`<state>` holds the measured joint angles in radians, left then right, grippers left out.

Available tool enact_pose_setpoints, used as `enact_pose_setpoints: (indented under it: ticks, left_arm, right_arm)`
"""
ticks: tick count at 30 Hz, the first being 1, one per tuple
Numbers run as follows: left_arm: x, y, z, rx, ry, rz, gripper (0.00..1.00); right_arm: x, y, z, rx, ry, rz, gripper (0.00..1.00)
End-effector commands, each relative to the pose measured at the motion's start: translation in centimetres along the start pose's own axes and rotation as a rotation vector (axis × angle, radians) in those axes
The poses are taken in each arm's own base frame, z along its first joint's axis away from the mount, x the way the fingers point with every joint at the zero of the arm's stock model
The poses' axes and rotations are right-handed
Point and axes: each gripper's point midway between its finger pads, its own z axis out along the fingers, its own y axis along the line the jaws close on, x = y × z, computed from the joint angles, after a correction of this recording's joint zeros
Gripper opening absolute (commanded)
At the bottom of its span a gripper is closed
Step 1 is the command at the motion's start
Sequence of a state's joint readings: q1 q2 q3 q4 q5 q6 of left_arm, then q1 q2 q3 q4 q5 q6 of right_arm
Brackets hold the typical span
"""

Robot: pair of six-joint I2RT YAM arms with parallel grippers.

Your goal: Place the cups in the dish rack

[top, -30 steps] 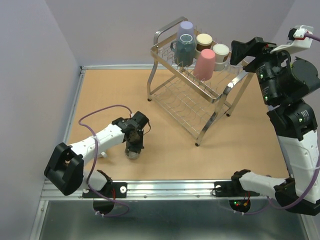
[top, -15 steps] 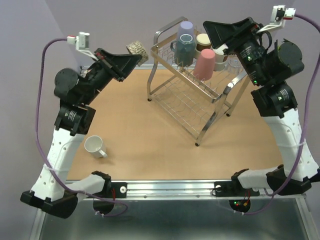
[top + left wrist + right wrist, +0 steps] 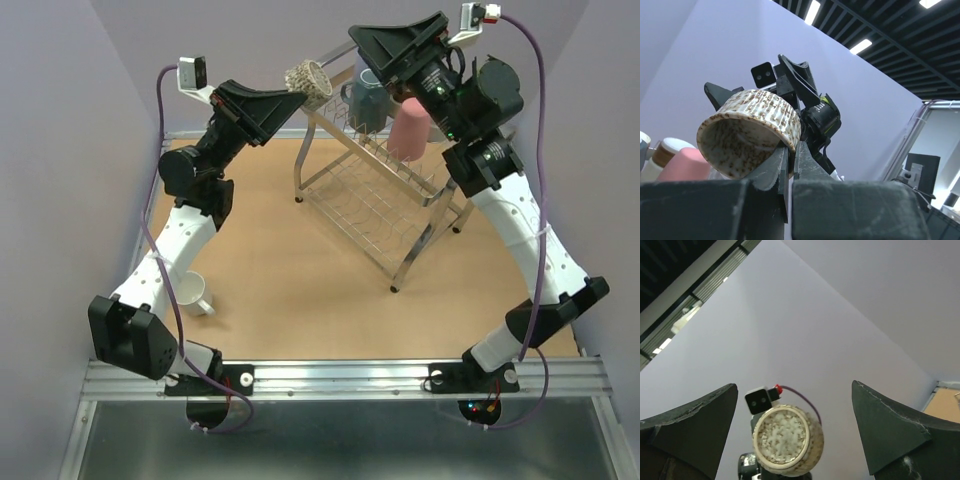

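Speckled cream-brown cup (image 3: pixel 308 78), upper centre, clamped by its wall between left fingers (image 3: pixel 280 98); right fingers (image 3: pixel 390 42) spread wide, empty, just beside it.

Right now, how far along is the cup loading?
Partway. A pink cup and a grey-teal cup already sit in the top tier of the dish rack. The left gripper holds a speckled cup raised beside the rack, facing the open right gripper. A white mug waits on the table.
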<state>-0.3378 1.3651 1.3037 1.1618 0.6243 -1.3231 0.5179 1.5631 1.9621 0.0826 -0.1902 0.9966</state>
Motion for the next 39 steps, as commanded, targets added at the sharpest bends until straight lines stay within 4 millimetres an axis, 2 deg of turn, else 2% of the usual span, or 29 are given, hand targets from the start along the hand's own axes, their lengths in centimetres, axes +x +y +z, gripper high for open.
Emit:
enact_pose_setpoints:
  ticks: [1, 6, 13, 16, 17, 20, 24, 27, 30, 39]
  left_arm:
    - [-1.6, -9.7, -0.8, 0.327, -0.060, 0.123, 0.00]
    - [-1.7, -9.7, -0.4, 0.336, -0.055, 0.118, 0.00]
    - [-1.8, -9.3, 0.2, 0.299, -0.058, 0.150, 0.00]
    - [-1.7, -8.7, 0.9, 0.250, -0.051, 0.160, 0.00]
    - [-1.6, -7.9, 1.2, 0.209, -0.045, 0.174, 0.00]
    - [-1.4, -7.6, 2.1, 0.162, -0.040, 0.199, 0.00]
    - [-1.6, -5.7, 2.8, 0.028, -0.051, 0.232, 0.00]
    - [-2.0, -5.3, 3.4, -0.034, -0.062, 0.303, 0.00]
    - [-1.7, -4.0, 3.8, -0.124, -0.045, 0.343, 0.00]
    - [-1.0, -3.4, 5.0, -0.193, -0.047, 0.408, 0.00]
  right_arm:
    - [-1.0, 6.7, -0.6, -0.171, -0.036, 0.035, 1.00]
    - [1.2, 6.3, 0.3, -0.168, 0.001, 0.044, 1.00]
    - [2.7, 6.2, 1.2, -0.154, 0.009, 0.028, 1.00]
    - [3.8, 6.2, 1.7, -0.153, 0.030, 0.023, 1.00]
    - [4.1, 6.5, 1.7, -0.159, 0.035, 0.015, 1.00]
    - [4.3, 6.6, 1.9, -0.157, 0.031, 0.003, 1.00]
    - [4.9, 6.8, 2.2, -0.161, 0.041, 0.003, 1.00]
    - [4.9, 7.1, 2.2, -0.163, 0.033, -0.007, 1.00]
    - [5.0, 7.3, 2.3, -0.163, 0.032, -0.010, 1.00]
    - [5.6, 7.2, 2.6, -0.154, 0.031, -0.006, 1.00]
